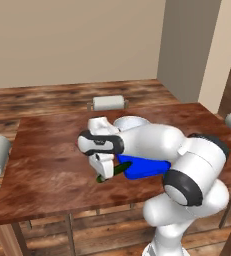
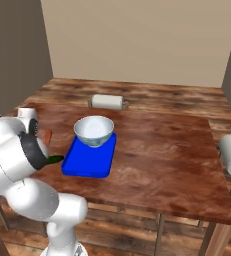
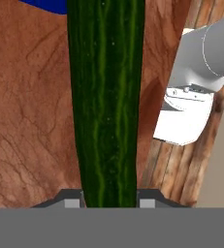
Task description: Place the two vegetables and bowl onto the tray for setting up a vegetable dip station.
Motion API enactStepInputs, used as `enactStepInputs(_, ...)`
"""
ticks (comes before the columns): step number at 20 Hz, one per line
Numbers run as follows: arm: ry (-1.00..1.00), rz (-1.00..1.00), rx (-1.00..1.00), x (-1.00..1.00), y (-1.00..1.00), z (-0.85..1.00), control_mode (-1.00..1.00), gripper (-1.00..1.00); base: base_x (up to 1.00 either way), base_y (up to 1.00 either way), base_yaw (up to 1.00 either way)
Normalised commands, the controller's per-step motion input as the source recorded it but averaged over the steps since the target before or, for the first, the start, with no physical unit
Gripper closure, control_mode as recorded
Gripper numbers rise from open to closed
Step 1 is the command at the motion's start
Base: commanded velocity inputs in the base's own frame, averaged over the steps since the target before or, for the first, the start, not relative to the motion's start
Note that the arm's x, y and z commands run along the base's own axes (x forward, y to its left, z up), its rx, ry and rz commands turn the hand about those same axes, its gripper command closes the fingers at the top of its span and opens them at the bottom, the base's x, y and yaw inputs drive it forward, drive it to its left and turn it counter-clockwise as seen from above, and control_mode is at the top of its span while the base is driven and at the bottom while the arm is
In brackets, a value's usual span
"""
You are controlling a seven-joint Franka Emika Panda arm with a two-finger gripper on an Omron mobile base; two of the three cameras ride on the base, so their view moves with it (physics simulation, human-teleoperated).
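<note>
Firmly clamped in the hand (image 1: 103, 173): the dark green cucumber (image 3: 106, 101), pinched between both finger tips and running lengthwise straight away from them in the hand view. Held just off the wood near the front edge of the table (image 1: 47, 165), one green end poking out below the hand in the left base view, another showing beside the arm in the right base view, close to the front left corner of the blue tray (image 2: 87, 161). Tray flat on the table, toward its front left part. Pale bowl (image 2: 94, 131) upright on the far end of the tray, rim overhanging the tray's far edge. Small orange bit, maybe the carrot (image 2: 48, 136), partly hidden behind the arm, left of the tray. White rolls (image 2: 107, 101) beyond the far edge and at both side edges.
</note>
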Motion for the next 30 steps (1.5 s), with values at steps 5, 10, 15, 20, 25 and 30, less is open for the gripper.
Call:
enactStepInputs(5,-0.07,0.0,0.0,-0.23,-0.25,0.14,-1.0,1.0,0.0,0.0,0.0)
enactStepInputs(10,-0.09,0.0,0.0,-0.15,-0.31,0.14,-1.0,1.0,0.0,0.0,0.0)
enactStepInputs(15,-0.05,0.0,0.0,-0.06,-0.32,0.14,-1.0,1.0,0.0,0.0,0.0)
enactStepInputs(20,-0.06,0.0,0.01,0.0,-0.29,0.12,-1.0,1.0,0.0,0.0,0.0)
enactStepInputs(25,-0.08,0.0,0.02,0.0,-0.31,0.14,-1.0,1.0,0.0,0.0,0.0)
enactStepInputs(30,-0.04,0.0,0.02,0.06,-0.29,0.09,-1.0,1.0,0.0,0.0,0.0)
